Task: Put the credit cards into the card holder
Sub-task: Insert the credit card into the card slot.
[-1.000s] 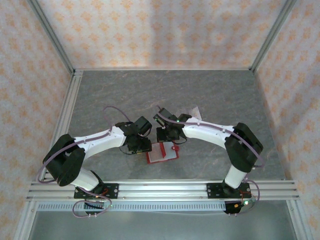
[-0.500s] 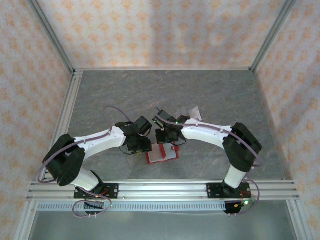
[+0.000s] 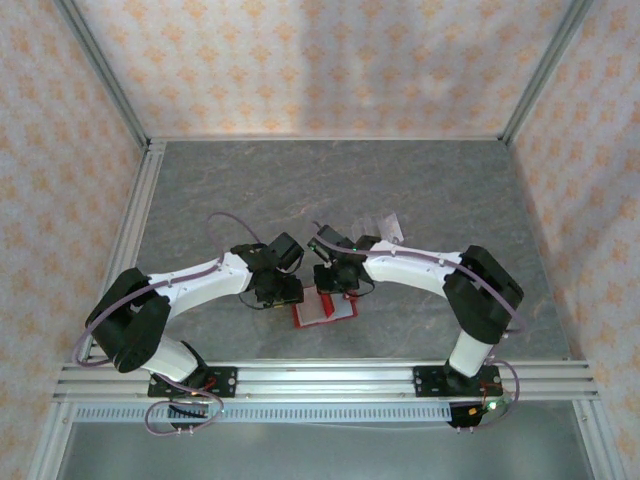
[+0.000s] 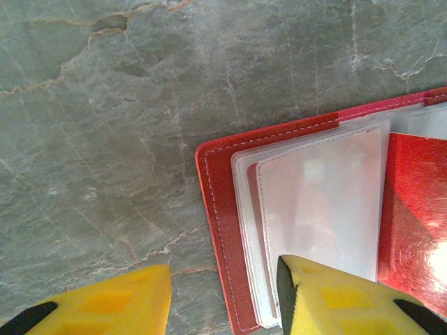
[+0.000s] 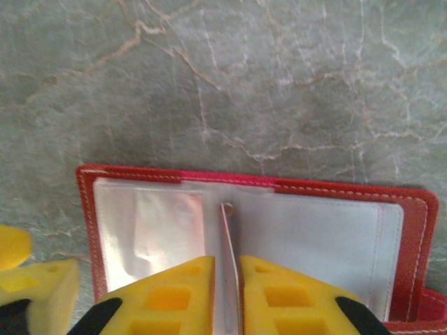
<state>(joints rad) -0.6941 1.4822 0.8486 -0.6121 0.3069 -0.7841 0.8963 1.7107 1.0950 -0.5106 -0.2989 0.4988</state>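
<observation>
L gripper [image 4: 223,293]: jaws apart, nothing clamped; one pad on bare worktop [image 4: 105,139], other resting on card holder's left edge, prob. pinning it flat.
Card holder [image 4: 216,209]: lying open on worktop, front-centre, betw. the two grippers; red cover down, pale sleeves [image 4: 314,202] up.
Holder handling: light, floppy at fold, likely to skid on smooth stone; better pressed down at an edge than lifted.
Sleeve handling: thin soft film, mouths apt to cling shut; card corner in first.
Credit card [image 5: 227,223]: standing on edge betw. R pads, far end at holder's fold line; in a sleeve yet or not, can't tell.
Card handling: light, stiff, slick, v. thin; pinch on flat faces near trailing end, leading end left free; loose pinch = tilt or slip.
R gripper [image 5: 228,269]: pads either side of card; how firmly pinching it, if at all, can't tell.
Clear rack [image 3: 385,225]: beyond R arm, well apart from holder.
</observation>
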